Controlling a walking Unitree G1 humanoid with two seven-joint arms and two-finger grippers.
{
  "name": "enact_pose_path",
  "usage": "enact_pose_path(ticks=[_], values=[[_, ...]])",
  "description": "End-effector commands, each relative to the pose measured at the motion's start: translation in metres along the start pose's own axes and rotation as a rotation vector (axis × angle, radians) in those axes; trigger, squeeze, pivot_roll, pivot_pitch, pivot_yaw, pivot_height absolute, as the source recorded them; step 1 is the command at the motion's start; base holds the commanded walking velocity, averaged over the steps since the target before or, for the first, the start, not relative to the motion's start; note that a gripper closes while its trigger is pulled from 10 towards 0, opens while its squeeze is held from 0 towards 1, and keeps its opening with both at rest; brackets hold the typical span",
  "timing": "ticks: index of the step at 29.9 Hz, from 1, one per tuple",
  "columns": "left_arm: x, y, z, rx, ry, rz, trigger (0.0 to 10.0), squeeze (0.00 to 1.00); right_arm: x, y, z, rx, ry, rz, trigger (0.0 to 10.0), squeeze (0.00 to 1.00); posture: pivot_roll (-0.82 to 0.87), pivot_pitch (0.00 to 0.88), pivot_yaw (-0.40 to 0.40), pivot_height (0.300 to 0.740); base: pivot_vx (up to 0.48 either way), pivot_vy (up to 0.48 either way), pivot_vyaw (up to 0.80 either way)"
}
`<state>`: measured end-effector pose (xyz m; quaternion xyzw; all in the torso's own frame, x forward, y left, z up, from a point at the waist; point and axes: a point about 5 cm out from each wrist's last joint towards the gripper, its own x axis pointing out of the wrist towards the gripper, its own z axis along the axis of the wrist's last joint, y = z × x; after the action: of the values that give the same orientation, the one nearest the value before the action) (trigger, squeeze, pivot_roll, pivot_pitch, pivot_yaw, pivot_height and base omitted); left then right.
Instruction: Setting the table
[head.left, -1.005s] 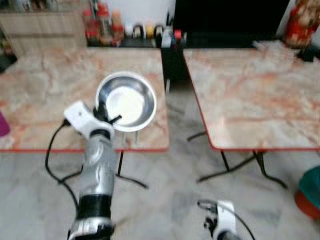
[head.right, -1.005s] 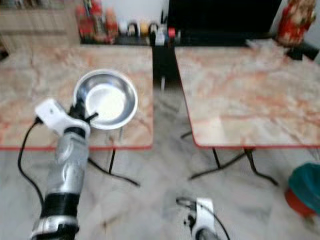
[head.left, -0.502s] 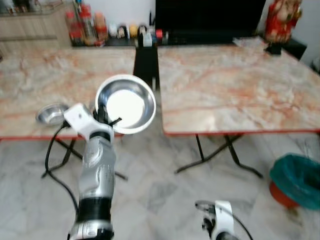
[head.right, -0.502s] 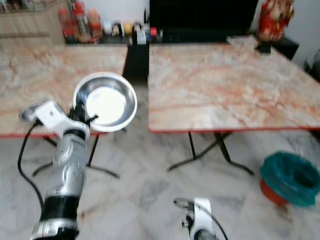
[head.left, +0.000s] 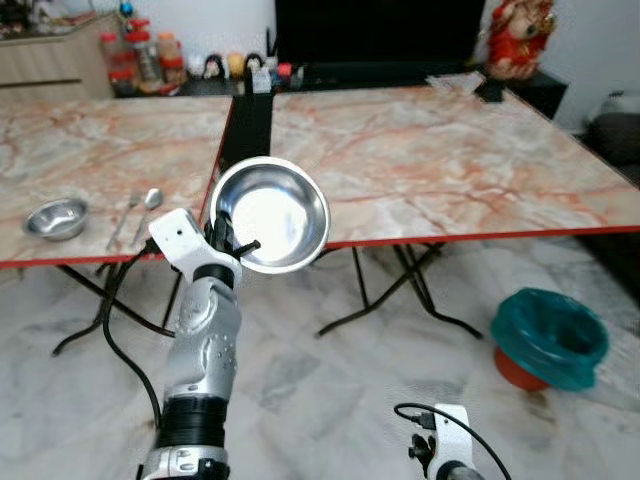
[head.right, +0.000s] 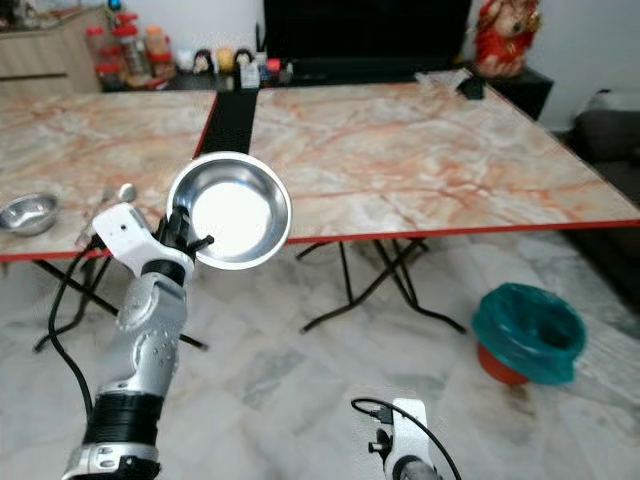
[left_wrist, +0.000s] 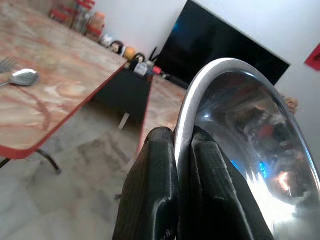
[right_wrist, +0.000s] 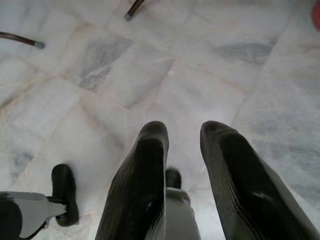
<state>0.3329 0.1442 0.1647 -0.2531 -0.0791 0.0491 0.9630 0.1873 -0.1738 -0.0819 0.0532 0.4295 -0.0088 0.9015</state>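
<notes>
Here the left gripper (head.left: 228, 243) pinches the rim of the steel bowl (head.left: 270, 213), held in the air off the near edge of the right-hand surface (head.left: 440, 165). Level it, clear that edge, then lower it flat. The right gripper (right_wrist: 182, 150) hangs idle, fingers parted.

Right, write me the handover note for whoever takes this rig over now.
Left gripper: shut on the rim of the large steel bowl, held up in the air in front of the gap between the two marble-top tables.
Right gripper: open, holding nothing, hanging low over the floor.
Left table: a small steel bowl, with a fork and a spoon lying beside it.
Right table: bare but for a couple of things at the far end.
Done: one place appears laid on the left table.
Left: set the large bowl down on a table; which spot is your call.
</notes>
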Motion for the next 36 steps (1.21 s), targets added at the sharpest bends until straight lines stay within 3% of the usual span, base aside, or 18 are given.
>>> enact_pose_path(ticks=[1, 6, 36], values=[[-0.002, -0.007, 0.004, -0.014, -0.02, -0.033, 10.0, 0.0, 0.0, -0.004, 0.004, 0.009, -0.011, -0.012, 10.0, 0.0, 0.05, 0.004, 0.005, 0.74, 0.0, 0.0, 0.0], [-0.001, -0.009, 0.009, -0.003, -0.041, -0.057, 10.0, 0.0, 0.001, -0.003, 0.005, 0.012, -0.011, -0.011, 10.0, 0.0, 0.05, 0.007, 0.003, 0.74, 0.0, 0.0, 0.0], [0.0, -0.01, 0.014, 0.003, -0.057, -0.06, 10.0, 0.0, 0.002, -0.002, 0.011, 0.043, -0.032, -0.023, 10.0, 0.0, 0.06, 0.026, 0.004, 0.74, 0.39, 0.0, -0.1]])
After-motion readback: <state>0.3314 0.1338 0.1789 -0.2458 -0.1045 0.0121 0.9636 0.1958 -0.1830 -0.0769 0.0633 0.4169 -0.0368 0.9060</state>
